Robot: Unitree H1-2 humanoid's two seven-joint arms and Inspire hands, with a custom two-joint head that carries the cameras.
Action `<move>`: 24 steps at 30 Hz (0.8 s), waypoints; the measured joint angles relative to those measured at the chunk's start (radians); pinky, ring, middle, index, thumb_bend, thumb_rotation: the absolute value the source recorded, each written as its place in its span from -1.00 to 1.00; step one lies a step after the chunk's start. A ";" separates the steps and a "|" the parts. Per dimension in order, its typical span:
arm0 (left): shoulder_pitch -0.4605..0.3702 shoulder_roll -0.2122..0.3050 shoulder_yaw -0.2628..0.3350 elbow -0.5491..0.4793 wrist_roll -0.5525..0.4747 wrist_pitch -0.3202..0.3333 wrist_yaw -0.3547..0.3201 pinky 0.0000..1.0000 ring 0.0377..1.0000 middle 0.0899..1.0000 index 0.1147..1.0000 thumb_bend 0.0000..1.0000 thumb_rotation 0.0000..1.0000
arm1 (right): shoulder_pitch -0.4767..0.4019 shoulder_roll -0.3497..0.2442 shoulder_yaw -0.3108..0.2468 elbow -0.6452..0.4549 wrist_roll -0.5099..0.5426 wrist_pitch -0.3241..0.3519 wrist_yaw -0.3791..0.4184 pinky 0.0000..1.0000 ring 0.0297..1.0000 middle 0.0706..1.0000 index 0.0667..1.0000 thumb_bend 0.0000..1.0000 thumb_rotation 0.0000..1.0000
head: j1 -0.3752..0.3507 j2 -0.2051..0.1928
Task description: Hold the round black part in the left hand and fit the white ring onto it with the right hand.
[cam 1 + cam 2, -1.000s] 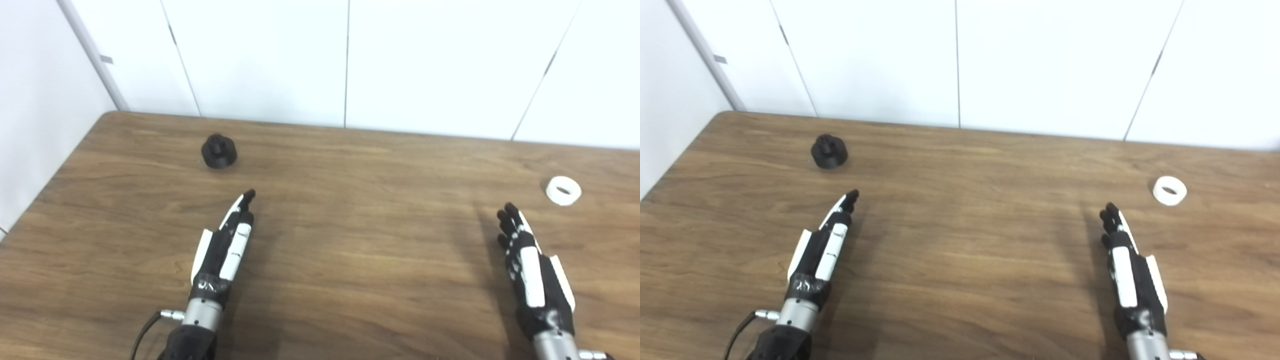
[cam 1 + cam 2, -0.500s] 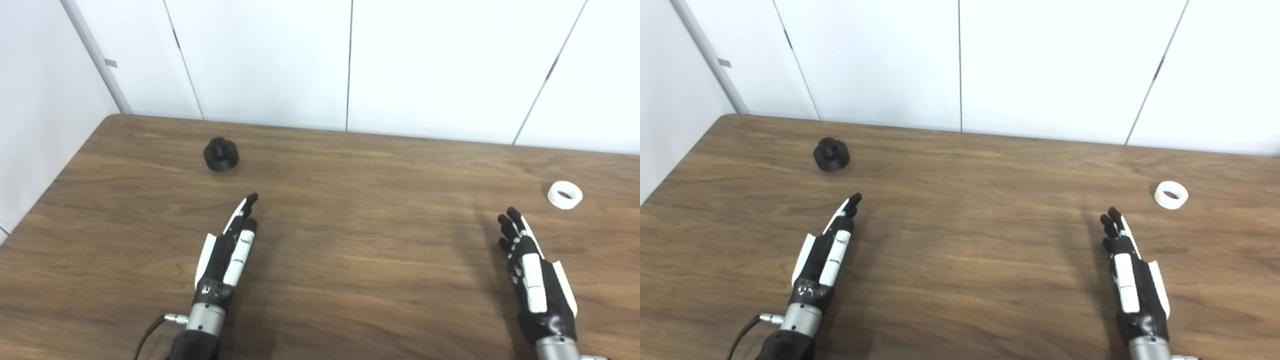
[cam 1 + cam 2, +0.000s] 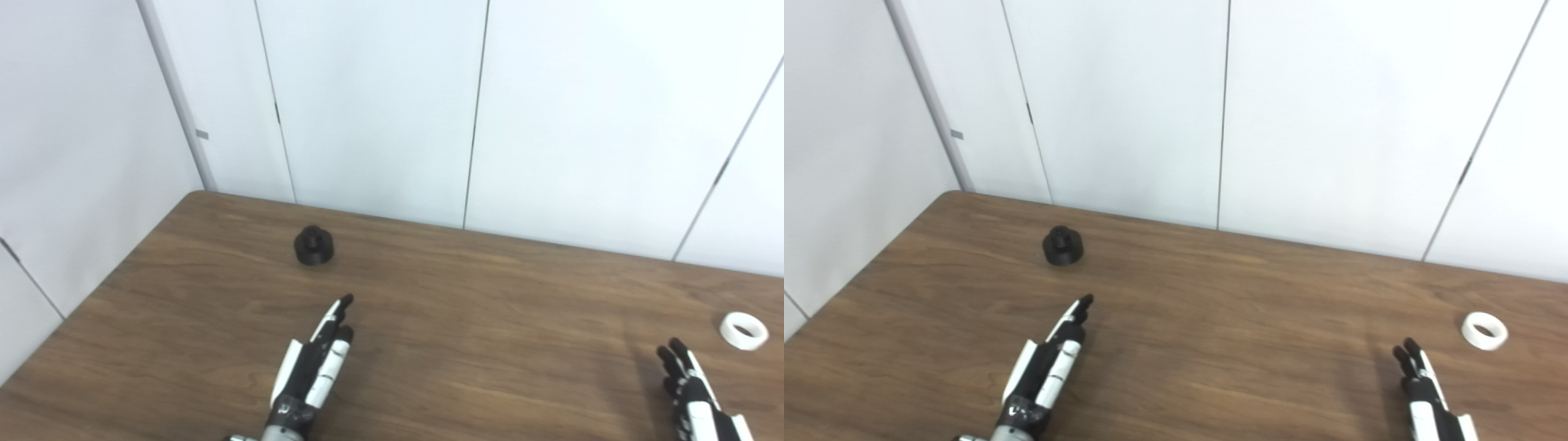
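Both hands, left hand (image 3: 312,367) and right hand (image 3: 1427,392), are seen flat and empty. Round black part (image 3: 313,245) and white ring (image 3: 1484,330) sit ungrasped on the table (image 3: 490,318); reaching is needed next.

- The worktop (image 3: 478,306) is brown wood-grain laminate with streaks running left to right, and its far left corner (image 3: 195,195) is rounded.
- Behind the worktop stands a wall of plain white panels (image 3: 373,104), meeting the worktop's far edge.
- Thin dark vertical seams (image 3: 476,110) split that wall into panels; those toward the worktop's right end (image 3: 729,159) appear slanted.
- A pale grey upright strip (image 3: 174,92) rises from near the worktop's rounded corner, carrying a small grey tab (image 3: 201,134).
- Left of the worktop, a second white wall (image 3: 73,153) runs toward the camera, crossed by one dark seam (image 3: 30,275).
- Light is even and soft; only faint shadows lie on the worktop.
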 measured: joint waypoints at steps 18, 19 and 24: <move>0.001 0.001 0.000 -0.008 0.042 0.008 0.012 0.91 0.94 0.95 0.93 0.12 0.35 | 0.004 -0.002 -0.002 -0.012 0.009 0.022 0.001 1.00 0.98 0.88 0.92 0.19 1.00 | -0.044 0.040; 0.001 0.001 0.002 -0.012 0.053 0.014 0.021 0.89 0.93 0.95 0.93 0.14 0.29 | 0.006 0.001 -0.002 -0.015 0.012 0.025 0.001 1.00 0.98 0.88 0.92 0.19 1.00 | -0.044 0.040; 0.002 -0.009 0.014 -0.042 0.142 0.055 0.066 1.00 0.93 0.84 0.86 0.59 -0.53 | 0.006 0.011 -0.005 -0.017 0.016 0.029 -0.001 1.00 0.97 0.87 0.90 0.20 1.00 | -0.057 0.048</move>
